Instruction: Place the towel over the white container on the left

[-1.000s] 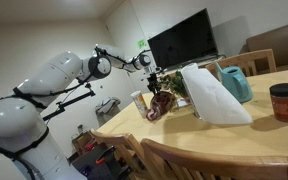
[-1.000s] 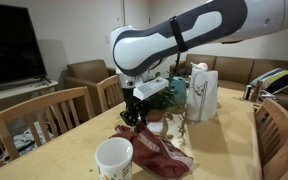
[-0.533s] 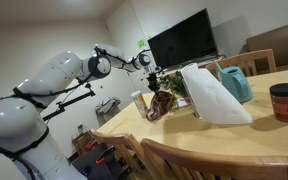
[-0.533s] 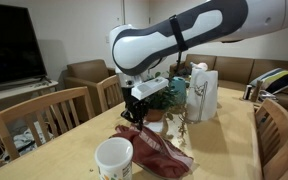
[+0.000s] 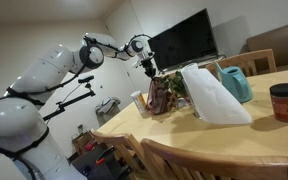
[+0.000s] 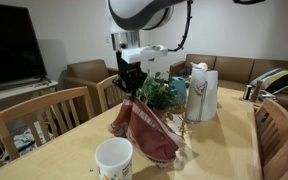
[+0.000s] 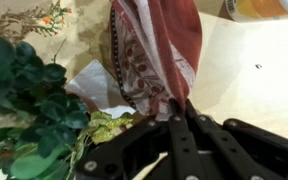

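Observation:
The towel (image 6: 144, 126) is a dark red patterned cloth hanging in the air, its lower end near the tabletop. My gripper (image 6: 129, 82) is shut on its top edge and holds it up. In the wrist view the towel (image 7: 154, 45) droops away from my pinched fingertips, where the gripper (image 7: 179, 106) meets the cloth. The white container (image 6: 114, 158) stands upright on the table, in front of the hanging towel and apart from it. In an exterior view the container (image 5: 139, 102) sits near the table's edge, beside the towel (image 5: 160, 95) under my gripper (image 5: 149, 68).
A green plant (image 6: 160, 92) stands right behind the towel, also seen as leaves (image 7: 24, 90) in the wrist view. A big white slanted object (image 5: 214, 95), a teal jug (image 5: 236, 82) and a dark red jar (image 5: 284, 102) stand on the table. Wooden chairs (image 6: 44, 115) line the edge.
My gripper closed on the towel and rose, lifting the cloth from lying on the table to hanging above it. The container has not moved.

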Motion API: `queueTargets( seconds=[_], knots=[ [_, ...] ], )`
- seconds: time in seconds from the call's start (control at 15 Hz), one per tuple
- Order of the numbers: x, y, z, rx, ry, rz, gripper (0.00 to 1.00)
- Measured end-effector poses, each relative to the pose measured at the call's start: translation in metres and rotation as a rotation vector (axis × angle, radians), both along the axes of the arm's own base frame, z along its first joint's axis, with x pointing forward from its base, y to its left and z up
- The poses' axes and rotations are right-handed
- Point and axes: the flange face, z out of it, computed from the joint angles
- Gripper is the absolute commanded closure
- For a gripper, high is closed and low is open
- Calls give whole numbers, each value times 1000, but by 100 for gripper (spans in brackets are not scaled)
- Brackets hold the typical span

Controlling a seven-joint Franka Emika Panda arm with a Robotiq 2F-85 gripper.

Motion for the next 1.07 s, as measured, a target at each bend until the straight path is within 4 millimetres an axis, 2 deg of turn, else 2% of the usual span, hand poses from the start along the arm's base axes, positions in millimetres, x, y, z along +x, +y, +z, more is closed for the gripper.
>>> queueTargets(
  seconds=[0.2,0.4,0.73,0.87,1.07],
  knots=[
    [-2,-1,47,15,-51,-37,97],
    [-5,-1,71,30,-90,-91,97],
    [-5,3,83,63,-150,-190,97],
    [-6,5,82,65,-154,-221,93],
    [-9,6,75,51,-146,-236,98]
  ],
)
